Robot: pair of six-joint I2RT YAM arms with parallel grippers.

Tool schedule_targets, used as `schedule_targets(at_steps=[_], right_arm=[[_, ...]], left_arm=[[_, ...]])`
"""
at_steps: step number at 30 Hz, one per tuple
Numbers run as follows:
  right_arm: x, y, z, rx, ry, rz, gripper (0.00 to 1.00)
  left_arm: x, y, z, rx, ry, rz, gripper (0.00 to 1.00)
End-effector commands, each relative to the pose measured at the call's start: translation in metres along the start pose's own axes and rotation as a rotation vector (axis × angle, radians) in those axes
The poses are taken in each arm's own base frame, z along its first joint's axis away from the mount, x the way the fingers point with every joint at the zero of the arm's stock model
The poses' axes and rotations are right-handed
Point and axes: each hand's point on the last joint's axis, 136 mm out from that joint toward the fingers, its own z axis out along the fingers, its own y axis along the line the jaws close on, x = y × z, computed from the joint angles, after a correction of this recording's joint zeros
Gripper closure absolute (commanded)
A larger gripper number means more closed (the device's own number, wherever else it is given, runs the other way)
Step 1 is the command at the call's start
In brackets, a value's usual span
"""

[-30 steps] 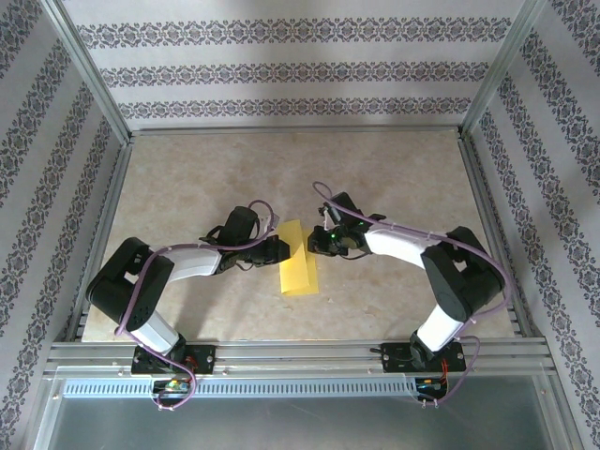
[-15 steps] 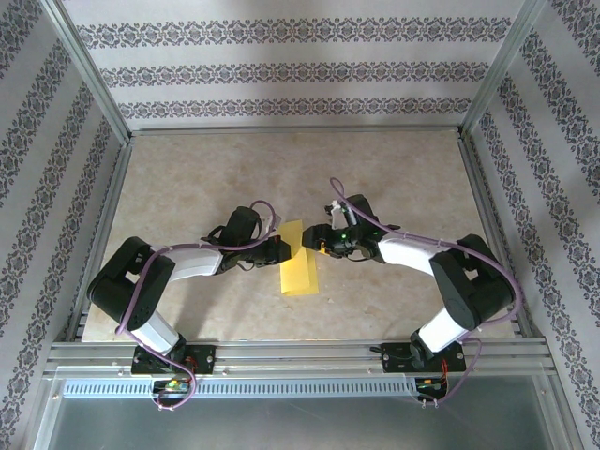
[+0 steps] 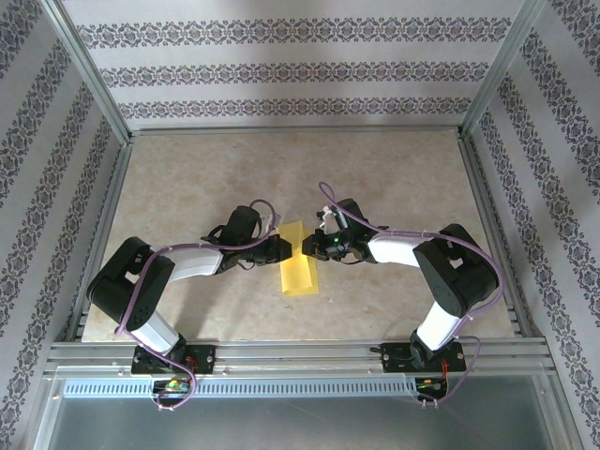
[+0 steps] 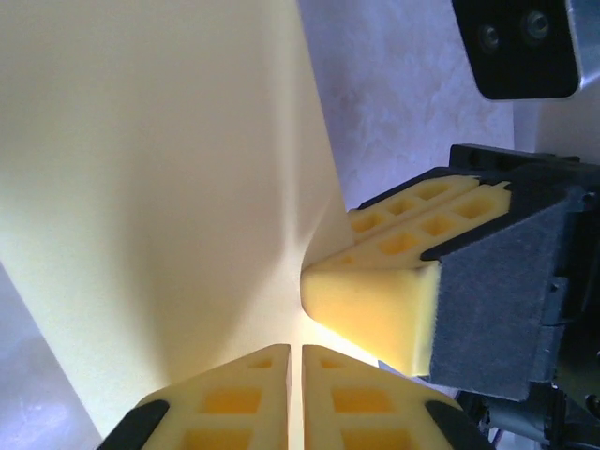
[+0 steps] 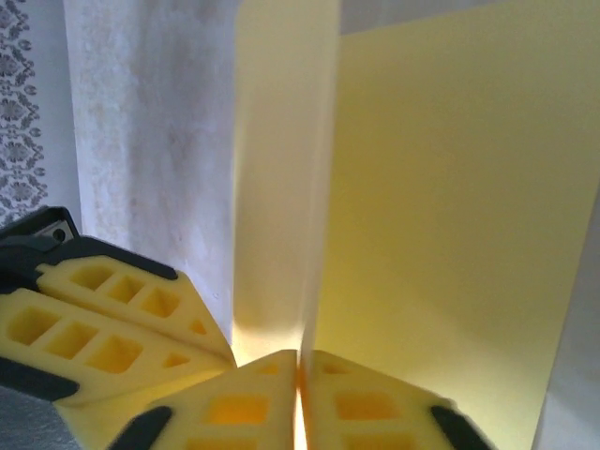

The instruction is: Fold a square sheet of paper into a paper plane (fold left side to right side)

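**Beige marbled desk [image 3: 394, 178], patterned wallpaper walls [image 3: 281, 75]**

Thin bright yellow sheet of paper [image 3: 300, 269] lies mid-desk, folded to a narrow strip with its long axis running near to far. Right gripper [image 3: 310, 247] is pressed together and pinches a raised fold at the strip's right edge. Left gripper [image 3: 281, 251] is at the left edge, its fingers almost together with a thin slit between. Cannot tell if it grips the paper.

My left arm [image 3: 192, 262] and right arm [image 3: 398, 248]: black joints, white forearm shells, purple cables [image 3: 323, 190] alongside; I see yellow latticed fingers [image 4: 375, 309] on the jaws.
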Motion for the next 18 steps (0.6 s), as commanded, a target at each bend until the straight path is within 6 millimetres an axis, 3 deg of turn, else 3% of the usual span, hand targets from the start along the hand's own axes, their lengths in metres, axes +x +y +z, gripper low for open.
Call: schedule_targets(at_steps=[1, 3, 9, 18], right_arm=[[-0.004, -0.005, -0.001, 0.044, -0.023, -0.021, 0.95], [-0.004, -0.012, -0.002, 0.082, -0.033, -0.015, 0.95], [-0.006, -0.024, -0.004, 0.163, -0.053, -0.021, 0.96], [-0.003, -0.023, 0.003, 0.172, -0.035, -0.017, 0.96]], left_arm=[[-0.013, -0.02, -0.015, 0.014, -0.094, 0.046, 0.78], [-0.017, -0.018, -0.026, -0.024, -0.138, 0.047, 0.68], [-0.015, 0.002, -0.048, -0.182, -0.176, 0.044, 0.52], [-0.006, 0.016, -0.028, -0.194, -0.108, -0.027, 0.41]])
